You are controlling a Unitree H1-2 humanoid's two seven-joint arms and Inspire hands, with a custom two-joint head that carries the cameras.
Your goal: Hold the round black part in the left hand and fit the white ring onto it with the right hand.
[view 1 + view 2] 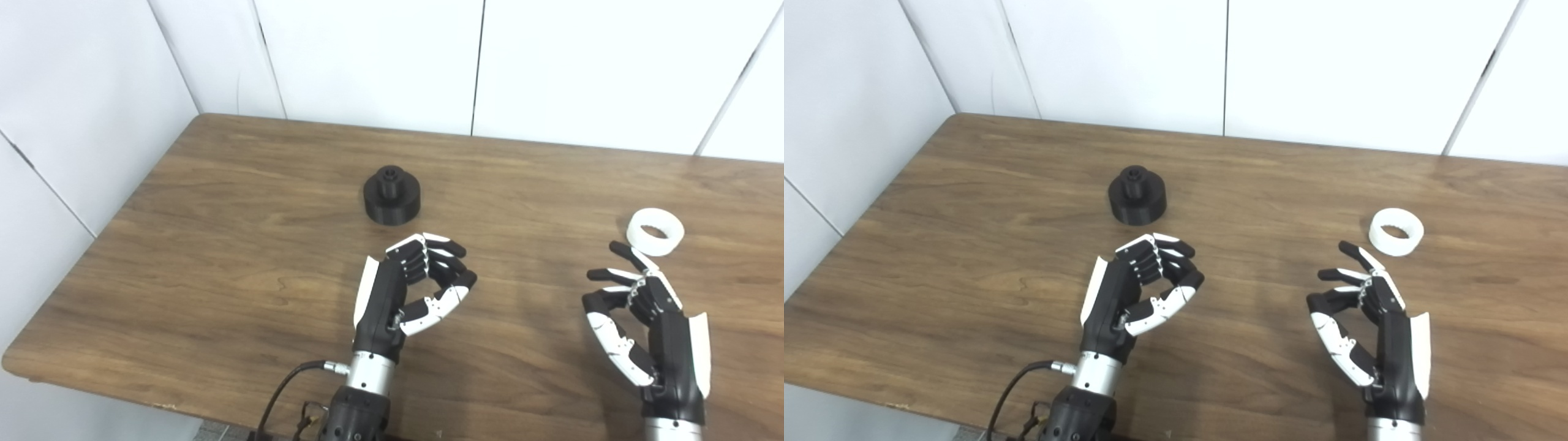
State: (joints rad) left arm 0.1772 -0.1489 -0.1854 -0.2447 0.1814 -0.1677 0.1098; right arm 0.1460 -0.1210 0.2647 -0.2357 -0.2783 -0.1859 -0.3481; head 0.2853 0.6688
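Observation:
The round black part (392, 196) stands on the wooden table (214, 245), a short hub poking up from its wide base. My left hand (410, 288) hovers just in front of it, fingers curled toward the thumb, holding nothing. The white ring (655, 231) lies flat on the table at the right. My right hand (637, 318) is a little in front of and left of the ring, its fingers half-curled and empty, the longest fingertip close to the ring without touching it.
White wall panels (367, 61) close off the table's far and left sides. The table's front edge (122, 392) runs along the bottom left. A black cable (282, 392) loops by my left wrist.

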